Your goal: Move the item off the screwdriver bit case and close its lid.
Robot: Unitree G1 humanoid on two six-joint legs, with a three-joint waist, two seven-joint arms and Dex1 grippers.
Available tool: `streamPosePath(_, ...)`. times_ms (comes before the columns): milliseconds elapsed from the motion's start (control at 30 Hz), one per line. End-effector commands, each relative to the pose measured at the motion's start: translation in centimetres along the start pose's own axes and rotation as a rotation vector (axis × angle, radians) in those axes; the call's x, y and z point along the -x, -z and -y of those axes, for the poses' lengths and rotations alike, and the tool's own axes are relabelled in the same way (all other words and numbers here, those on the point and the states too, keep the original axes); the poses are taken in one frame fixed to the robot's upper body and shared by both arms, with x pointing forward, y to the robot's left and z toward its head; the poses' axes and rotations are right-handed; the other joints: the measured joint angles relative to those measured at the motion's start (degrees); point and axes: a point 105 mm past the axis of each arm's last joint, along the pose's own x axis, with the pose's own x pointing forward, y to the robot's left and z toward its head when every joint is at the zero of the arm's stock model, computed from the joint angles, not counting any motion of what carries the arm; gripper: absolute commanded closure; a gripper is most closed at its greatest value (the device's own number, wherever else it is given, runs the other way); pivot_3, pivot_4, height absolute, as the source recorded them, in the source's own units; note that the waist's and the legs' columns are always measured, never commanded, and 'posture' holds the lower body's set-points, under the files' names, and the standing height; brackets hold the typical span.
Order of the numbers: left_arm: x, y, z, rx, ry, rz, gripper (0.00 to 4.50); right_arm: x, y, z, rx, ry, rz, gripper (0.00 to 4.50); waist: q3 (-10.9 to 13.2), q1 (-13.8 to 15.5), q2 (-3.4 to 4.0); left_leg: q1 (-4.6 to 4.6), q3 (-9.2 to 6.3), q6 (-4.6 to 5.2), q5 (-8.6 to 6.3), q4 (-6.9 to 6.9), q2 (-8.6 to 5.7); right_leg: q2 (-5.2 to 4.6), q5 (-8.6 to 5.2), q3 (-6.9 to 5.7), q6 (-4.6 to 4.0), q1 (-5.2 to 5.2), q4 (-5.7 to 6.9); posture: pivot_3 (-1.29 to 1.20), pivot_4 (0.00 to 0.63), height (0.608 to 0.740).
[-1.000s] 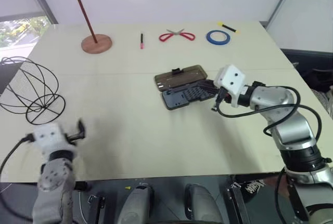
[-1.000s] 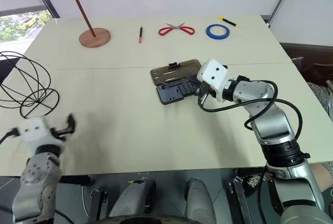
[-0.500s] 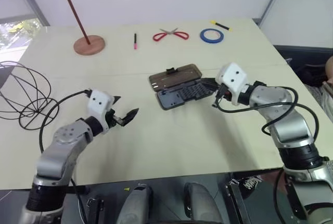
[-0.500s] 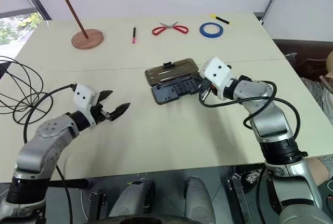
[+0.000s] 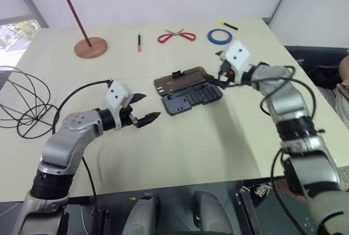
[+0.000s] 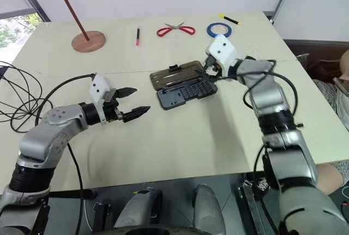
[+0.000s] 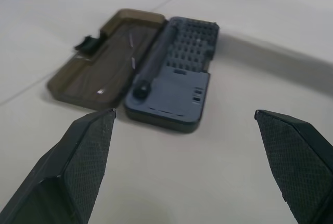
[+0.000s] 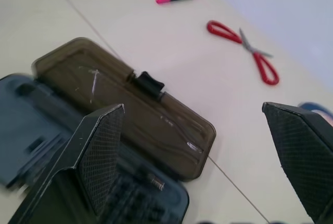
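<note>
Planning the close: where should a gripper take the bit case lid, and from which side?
Take the lid by its far long edge at the black latch tab, coming from the far side. It lies flat open behind the bit case, hinged along their shared edge.

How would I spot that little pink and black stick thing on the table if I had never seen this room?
Start at the far edge of the pale table, where a row of small things lies. Left of the red-handled scissors and right of the red-brown stand lies the marker. It is a thin straight stick, pink with a black end.
</note>
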Motion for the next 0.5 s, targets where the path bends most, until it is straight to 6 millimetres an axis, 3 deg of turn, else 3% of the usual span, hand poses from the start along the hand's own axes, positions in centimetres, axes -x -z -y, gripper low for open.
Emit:
streamPosePath(33,-0.1,-1.0,-0.2,-0.028,-0.016,0.038,0.0,-1.4,0.0,1.6,-0.039,0.053,-0.066,0.08,0.01,0.04,0.01,-0.02,-0.01,0.0,0.0,-0.04,0.0,-0.01,0.0,0.01,0.0,-0.02,-0.01,0.0,0.15,0.74)
streamPosePath(200,0.1,-0.7,-0.2,-0.025,-0.056,0.048,0.0,-2.9,0.7,2.5,-0.095,0.14,-0.153,0.08,0.02,0.09,0.04,-0.03,-0.05,-0.02,0.01,-0.06,-0.03,-0.03,0.0,0.02,-0.01,-0.05,-0.01,0.0,0.15,0.74)
streamPosePath(500,0.9,-0.1,0.0,-0.006,-0.156,0.068,0.0,-2.5,3.7,3.2,-0.285,0.295,-0.248,0.08,0.06,-0.04,0.11,-0.03,-0.05,-0.04,0.02,-0.1,-0.04,-0.03,0.01,0.04,-0.01,-0.1,0.04,0.0,0.15,0.74)
